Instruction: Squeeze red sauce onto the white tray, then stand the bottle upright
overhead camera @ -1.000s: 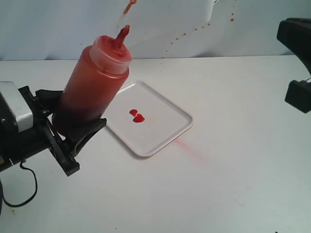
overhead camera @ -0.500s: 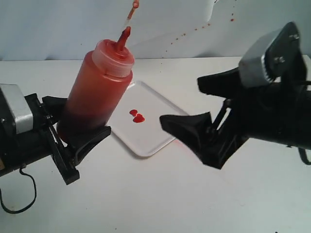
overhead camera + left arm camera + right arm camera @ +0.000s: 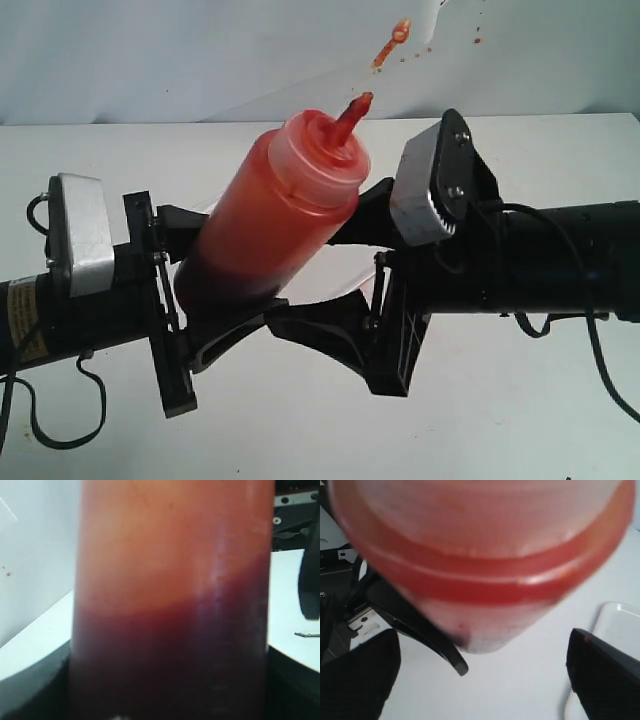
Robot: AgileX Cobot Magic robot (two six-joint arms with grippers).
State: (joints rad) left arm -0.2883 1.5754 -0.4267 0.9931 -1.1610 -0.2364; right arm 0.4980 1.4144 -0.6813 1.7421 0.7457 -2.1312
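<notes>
Your right end effector (image 3: 335, 265) has swung in, jaws wide around the tilted bottle (image 3: 290, 200); your left end effector (image 3: 215, 285) clamps its base above the tabletop (image 3: 520, 400), red sauce (image 3: 225, 275) pooled low.

Left arm (image 3: 100, 300) jaws clamped; right arm (image 3: 560, 265) jaws spread.

The left arm (image 3: 70, 310) is a black tube with a yellowish label (image 3: 25, 345) near its left end and a thin black cable (image 3: 60, 425) looping below it. A silver-grey rounded metal block (image 3: 82, 235) tops the left pincer (image 3: 240, 275), which has flat, angular black plastic fingers. The right pincer (image 3: 310, 260) looks alike. Its own silver-grey housing (image 3: 425, 200) shows two dark screws (image 3: 455, 192), and black cables (image 3: 560, 318) run along the black right arm (image 3: 560, 260).
</notes>
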